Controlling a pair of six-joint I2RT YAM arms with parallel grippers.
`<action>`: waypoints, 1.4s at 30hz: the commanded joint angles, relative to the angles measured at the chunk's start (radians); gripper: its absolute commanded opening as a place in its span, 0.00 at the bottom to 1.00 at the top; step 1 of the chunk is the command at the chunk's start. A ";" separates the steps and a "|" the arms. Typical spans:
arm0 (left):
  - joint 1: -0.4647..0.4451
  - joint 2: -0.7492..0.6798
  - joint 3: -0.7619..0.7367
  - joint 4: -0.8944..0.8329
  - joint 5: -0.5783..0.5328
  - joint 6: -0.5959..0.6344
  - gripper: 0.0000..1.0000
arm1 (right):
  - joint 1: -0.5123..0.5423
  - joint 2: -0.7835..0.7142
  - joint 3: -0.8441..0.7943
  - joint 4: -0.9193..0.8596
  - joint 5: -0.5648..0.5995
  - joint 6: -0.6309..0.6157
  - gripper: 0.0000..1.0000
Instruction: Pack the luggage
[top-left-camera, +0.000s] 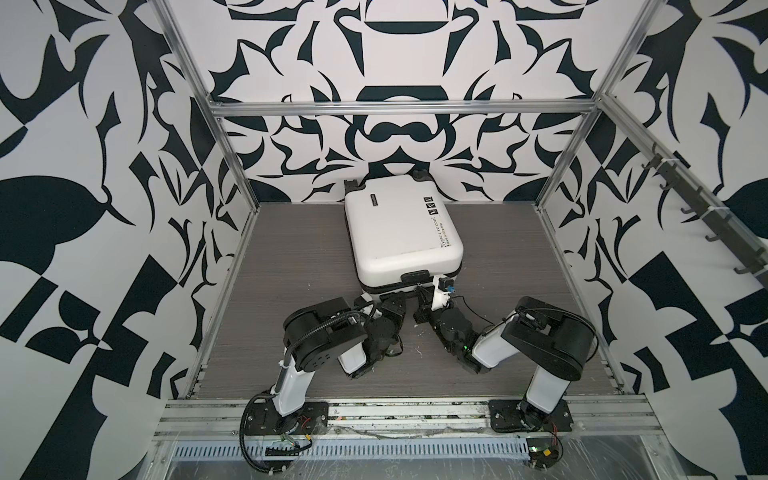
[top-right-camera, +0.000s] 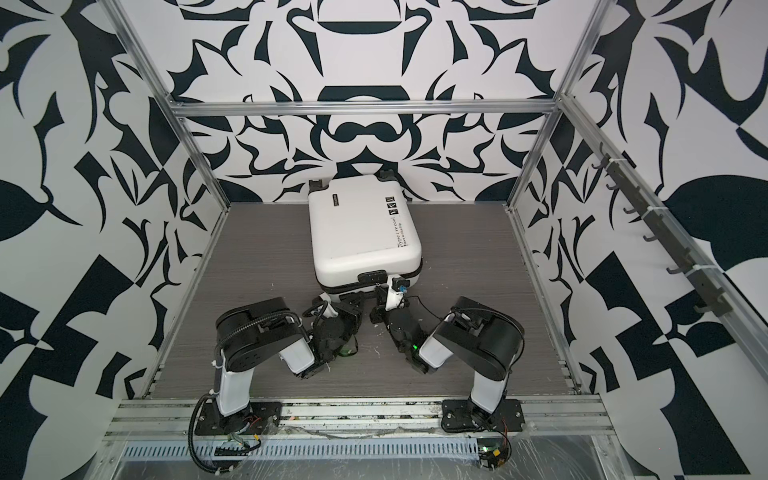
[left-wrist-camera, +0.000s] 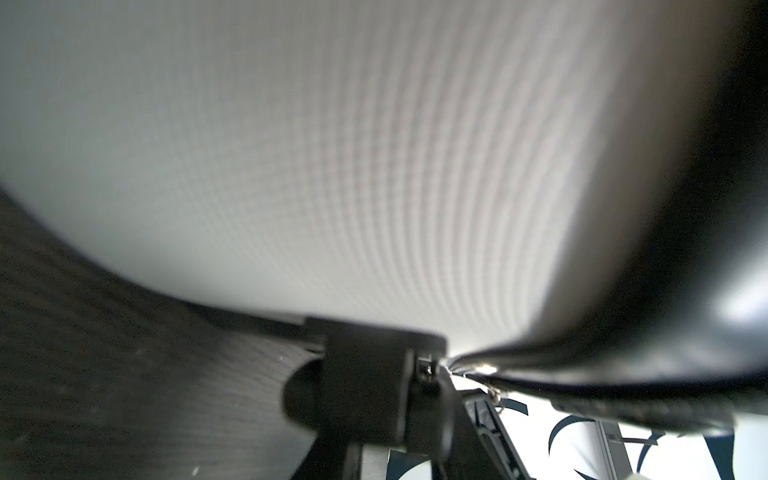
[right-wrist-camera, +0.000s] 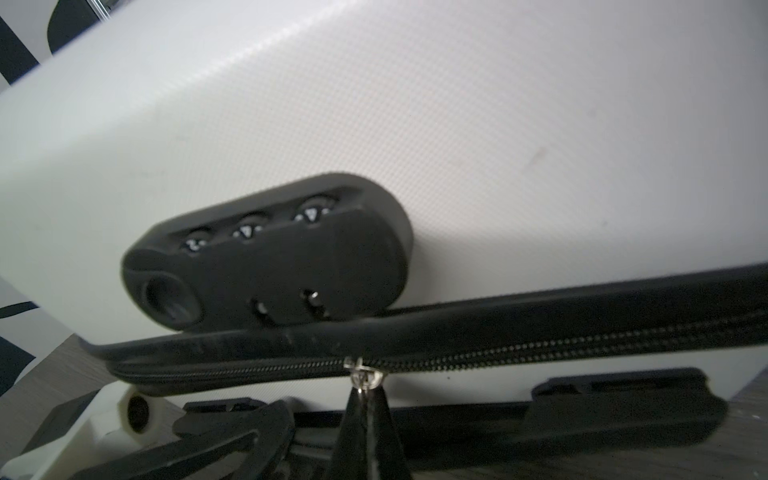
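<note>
Closed white luggage (top-left-camera: 399, 232) on worktop (top-left-camera: 291, 257), rear centre; right tool (right-wrist-camera: 362, 392) pinching zip pull (right-wrist-camera: 362, 376); left tool (top-left-camera: 388, 301) at front edge, grip indiscernible; packing apparently done, zipping left to finish.

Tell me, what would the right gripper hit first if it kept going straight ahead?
The suitcase: the right gripper is pinching the zipper pull, so going on would likely press it into the zipper seam by the lock.
</note>
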 joint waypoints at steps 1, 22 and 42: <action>0.011 0.020 -0.007 -0.038 0.007 0.028 0.08 | 0.006 -0.067 -0.012 0.073 0.073 -0.030 0.00; 0.020 -0.012 -0.050 -0.038 0.000 0.033 0.00 | -0.105 -0.206 -0.117 0.036 -0.076 -0.064 0.01; 0.027 -0.005 -0.047 -0.039 0.022 0.027 0.00 | -0.142 -0.307 -0.108 -0.248 -0.356 -0.217 0.50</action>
